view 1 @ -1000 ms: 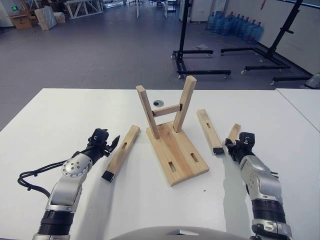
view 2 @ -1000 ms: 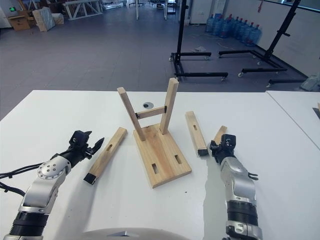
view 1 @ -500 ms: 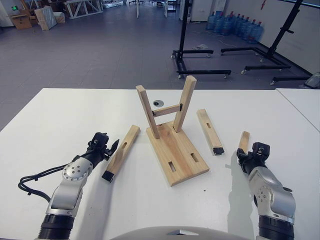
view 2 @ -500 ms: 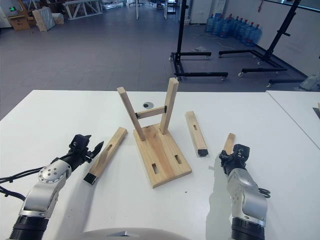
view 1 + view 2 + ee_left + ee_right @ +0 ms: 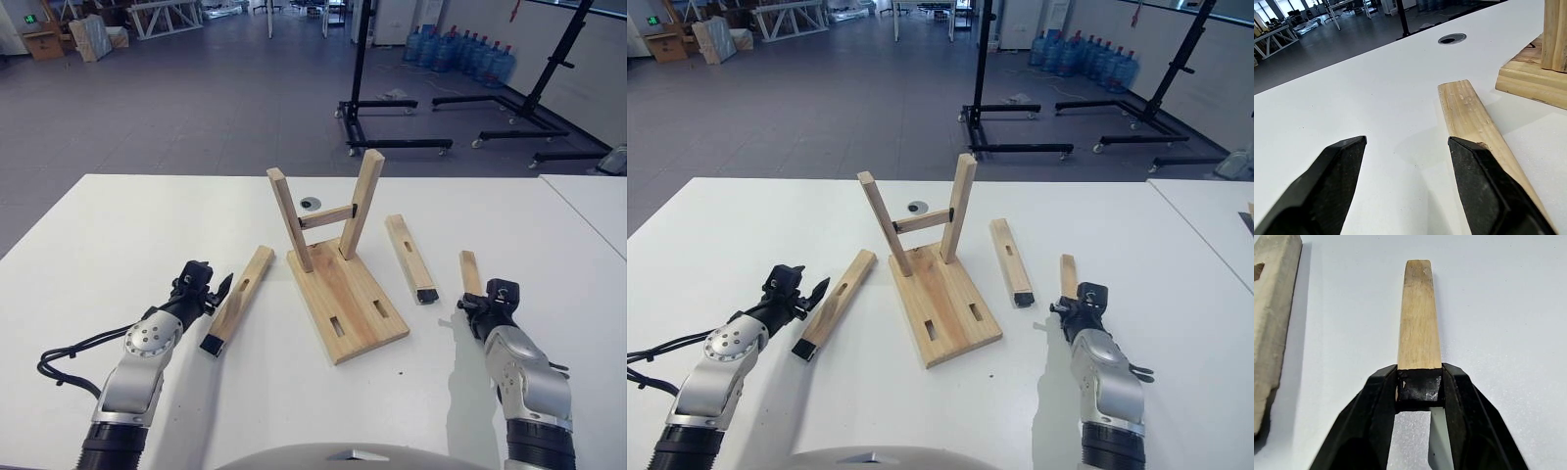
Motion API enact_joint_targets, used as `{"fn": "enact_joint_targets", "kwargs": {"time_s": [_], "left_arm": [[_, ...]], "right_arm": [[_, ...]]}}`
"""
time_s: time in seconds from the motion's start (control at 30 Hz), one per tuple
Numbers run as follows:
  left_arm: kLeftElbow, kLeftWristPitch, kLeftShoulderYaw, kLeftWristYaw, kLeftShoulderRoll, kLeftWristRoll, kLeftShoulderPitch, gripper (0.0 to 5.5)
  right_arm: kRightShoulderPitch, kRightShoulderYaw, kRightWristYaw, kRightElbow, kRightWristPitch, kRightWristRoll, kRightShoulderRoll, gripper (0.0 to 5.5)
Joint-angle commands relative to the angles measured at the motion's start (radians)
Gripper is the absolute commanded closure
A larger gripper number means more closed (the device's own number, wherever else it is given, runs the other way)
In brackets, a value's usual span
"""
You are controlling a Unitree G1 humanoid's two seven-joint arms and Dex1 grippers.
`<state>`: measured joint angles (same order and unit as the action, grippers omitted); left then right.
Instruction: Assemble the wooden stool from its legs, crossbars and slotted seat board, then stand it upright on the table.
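Crossbar (image 5: 1419, 318) clamped by its black end in right tool (image 5: 1419, 375)

Bright, even light (soft, short shadows throughout).

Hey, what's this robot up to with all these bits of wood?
It is putting together a small wooden stool on a white table. The seat board lies flat with two upright legs standing in it, joined by a fitted crossbar. The robot's right hand is shut on the dark end of a loose crossbar. Its left hand is open beside a loose leg, not gripping it. Another spare leg lies right of the board.
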<state>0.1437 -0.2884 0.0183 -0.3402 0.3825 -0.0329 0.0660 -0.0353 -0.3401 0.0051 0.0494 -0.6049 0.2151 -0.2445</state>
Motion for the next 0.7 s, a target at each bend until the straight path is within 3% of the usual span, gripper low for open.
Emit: {"fn": "enact_joint_targets", "kwargs": {"time_s": [0.03, 0.3, 0.37, 0.53, 0.7], "left_arm": [[0.003, -0.05, 0.068, 0.036, -0.021, -0.043, -0.058, 2.41], [0.103, -0.28, 0.304, 0.138, -0.064, -0.273, -0.252, 2.41], [0.114, -0.32, 0.312, 0.147, -0.069, -0.303, -0.284, 2.41], [0.11, -0.337, 0.259, 0.141, -0.061, -0.294, -0.272, 2.41], [0.12, -0.335, 0.248, 0.157, -0.076, -0.29, -0.234, 2.41]], "right_arm": [[-0.035, 0.014, 0.005, -0.039, 0.037, -0.018, 0.017, 4.21], [0.07, 0.058, 0.023, -0.01, 0.344, -0.086, -0.007, 4.21], [0.081, 0.081, 0.041, 0.001, 0.36, -0.098, -0.013, 4.21], [-0.05, 0.13, 0.151, 0.212, 0.253, -0.05, -0.037, 4.21], [-0.2, 0.262, 0.263, 0.307, -0.021, -0.072, -0.143, 4.21]]}}
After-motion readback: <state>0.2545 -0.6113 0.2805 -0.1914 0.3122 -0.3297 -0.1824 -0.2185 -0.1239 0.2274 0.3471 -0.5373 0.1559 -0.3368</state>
